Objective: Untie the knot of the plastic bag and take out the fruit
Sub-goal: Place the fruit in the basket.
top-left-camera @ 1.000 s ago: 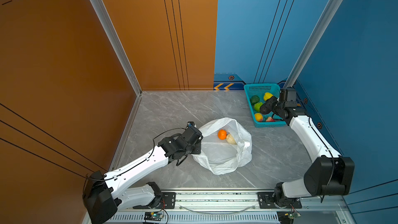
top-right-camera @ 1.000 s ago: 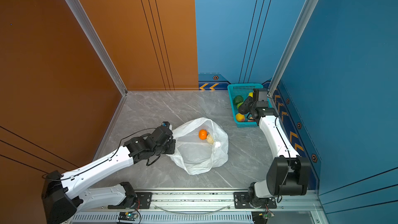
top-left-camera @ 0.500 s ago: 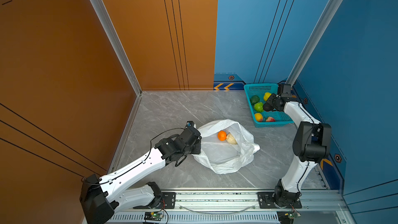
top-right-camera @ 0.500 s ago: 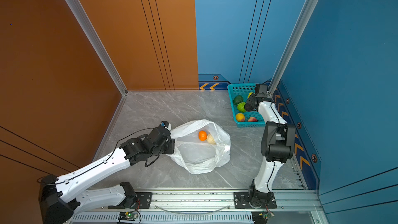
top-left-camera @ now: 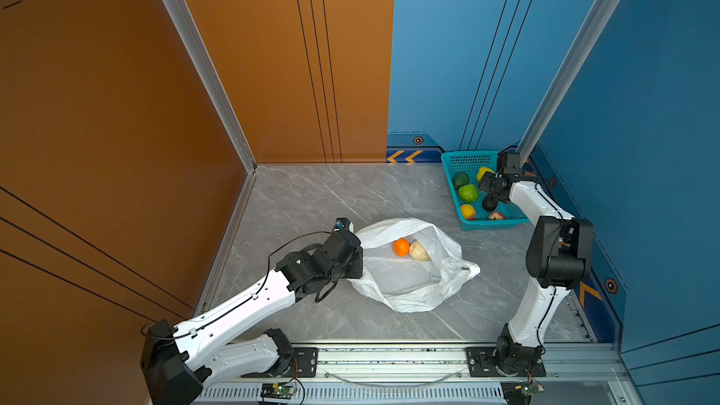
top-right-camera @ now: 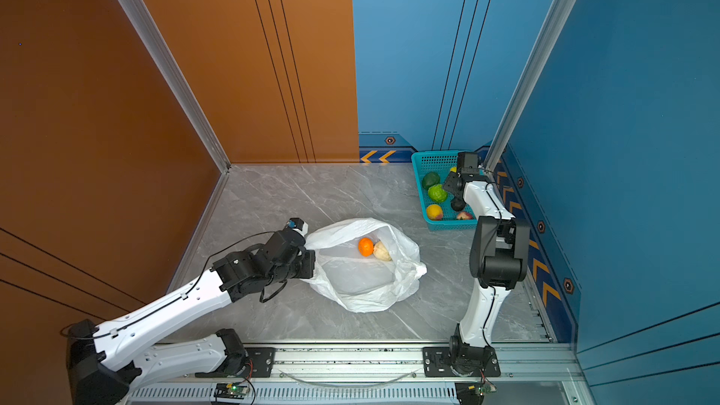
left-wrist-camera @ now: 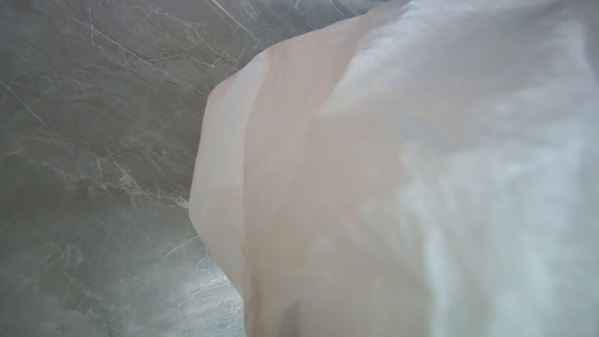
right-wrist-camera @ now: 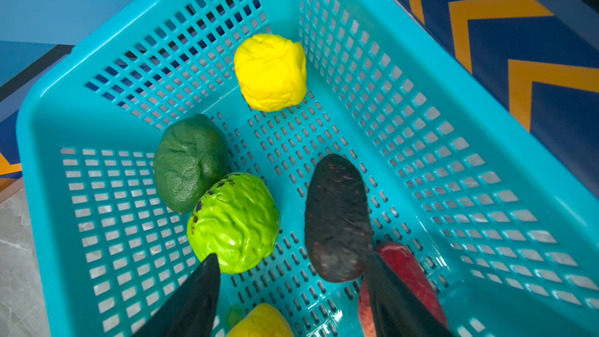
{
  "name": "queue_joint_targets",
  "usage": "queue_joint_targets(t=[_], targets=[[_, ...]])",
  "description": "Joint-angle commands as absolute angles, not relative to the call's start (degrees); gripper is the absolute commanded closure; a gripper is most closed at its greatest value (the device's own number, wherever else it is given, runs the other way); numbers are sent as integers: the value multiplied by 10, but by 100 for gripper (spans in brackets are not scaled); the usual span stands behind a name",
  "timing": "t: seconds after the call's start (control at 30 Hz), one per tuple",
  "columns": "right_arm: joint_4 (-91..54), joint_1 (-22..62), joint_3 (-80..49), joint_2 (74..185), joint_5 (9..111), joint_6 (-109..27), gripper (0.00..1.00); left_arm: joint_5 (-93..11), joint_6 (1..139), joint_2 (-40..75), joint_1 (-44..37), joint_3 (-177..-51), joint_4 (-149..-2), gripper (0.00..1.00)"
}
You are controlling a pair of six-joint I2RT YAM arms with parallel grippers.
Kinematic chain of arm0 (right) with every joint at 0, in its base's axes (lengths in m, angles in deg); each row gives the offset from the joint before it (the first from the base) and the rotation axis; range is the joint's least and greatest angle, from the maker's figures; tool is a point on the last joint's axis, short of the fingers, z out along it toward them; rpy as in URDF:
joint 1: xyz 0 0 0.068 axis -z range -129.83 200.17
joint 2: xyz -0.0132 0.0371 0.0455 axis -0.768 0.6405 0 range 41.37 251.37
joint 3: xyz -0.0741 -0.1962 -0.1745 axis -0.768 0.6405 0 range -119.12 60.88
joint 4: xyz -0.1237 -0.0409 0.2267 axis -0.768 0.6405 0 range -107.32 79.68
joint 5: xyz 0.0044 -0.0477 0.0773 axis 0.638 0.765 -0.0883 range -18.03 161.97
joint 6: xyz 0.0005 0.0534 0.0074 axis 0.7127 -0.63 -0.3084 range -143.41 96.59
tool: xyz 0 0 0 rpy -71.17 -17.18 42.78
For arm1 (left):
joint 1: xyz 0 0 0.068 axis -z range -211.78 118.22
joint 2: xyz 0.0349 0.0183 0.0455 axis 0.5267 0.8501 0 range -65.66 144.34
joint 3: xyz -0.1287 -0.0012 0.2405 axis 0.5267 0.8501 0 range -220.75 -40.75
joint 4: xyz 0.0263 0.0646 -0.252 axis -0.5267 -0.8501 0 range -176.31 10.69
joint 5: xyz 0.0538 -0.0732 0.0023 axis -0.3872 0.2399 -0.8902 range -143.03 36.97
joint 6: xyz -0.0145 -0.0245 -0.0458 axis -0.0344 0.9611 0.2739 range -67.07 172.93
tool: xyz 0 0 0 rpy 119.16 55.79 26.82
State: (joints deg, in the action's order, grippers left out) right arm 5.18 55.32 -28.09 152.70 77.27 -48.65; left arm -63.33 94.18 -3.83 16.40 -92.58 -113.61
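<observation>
The white plastic bag (top-left-camera: 409,282) (top-right-camera: 358,278) lies mid-floor with its mouth gaping; the knot is out of view. An orange fruit (top-left-camera: 401,247) and a cream one (top-left-camera: 419,251) rest inside. My left gripper (top-left-camera: 356,266) is at the bag's left rim, shut on the film, which fills the left wrist view (left-wrist-camera: 421,157) and hides the jaws. My right gripper (right-wrist-camera: 291,257) (top-left-camera: 489,188) hangs open over the teal basket (right-wrist-camera: 421,124), empty. The near-black fruit (right-wrist-camera: 337,218) lies just ahead of it, beside bright green (right-wrist-camera: 235,222), dark green (right-wrist-camera: 189,162), yellow (right-wrist-camera: 270,71), red (right-wrist-camera: 405,267) and yellow-orange (right-wrist-camera: 259,320) pieces.
The basket (top-left-camera: 469,159) sits in the back right corner against the blue wall. Orange wall panels close the left and back. The arms' metal rail (top-left-camera: 389,360) runs along the front edge. Grey marble floor (top-left-camera: 311,196) lies between bag and walls.
My right gripper has opened over the basket and the near-black fruit now lies on the basket floor. The right elbow has come down. The left gripper stays shut at the bag's rim.
</observation>
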Motion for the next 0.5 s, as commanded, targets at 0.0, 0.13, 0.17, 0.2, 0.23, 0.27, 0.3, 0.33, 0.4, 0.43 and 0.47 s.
queue_joint_targets(t=[0.0,0.13,0.17,0.2,0.23,0.27,0.3,0.33,0.4,0.43,0.47], targets=[[88,541,-298,1500,791,-468,25,-644,946,-49,171,-927,-1136,100],[110,528,-297,1471,776,-464,23,-646,947,-53,174,-927,-1136,100],[118,524,-296,1462,768,-464,22,-647,947,-54,175,-927,-1136,100],[127,521,-295,1453,759,-464,22,-648,947,-55,175,-927,-1135,100],[136,514,-293,1439,753,-462,22,-648,947,-56,175,-927,-1136,100],[144,508,-290,1426,748,-460,22,-648,947,-57,177,-927,-1136,100],[154,501,-287,1409,740,-459,21,-649,947,-58,176,-927,-1136,100],[167,493,-284,1392,729,-458,21,-649,948,-59,178,-927,-1136,100],[197,472,-281,1355,713,-456,21,-650,949,-58,178,-928,-1136,100],[213,458,-280,1336,706,-453,21,-649,950,-58,179,-929,-1135,100],[227,448,-280,1323,703,-451,20,-649,950,-57,180,-930,-1136,100]])
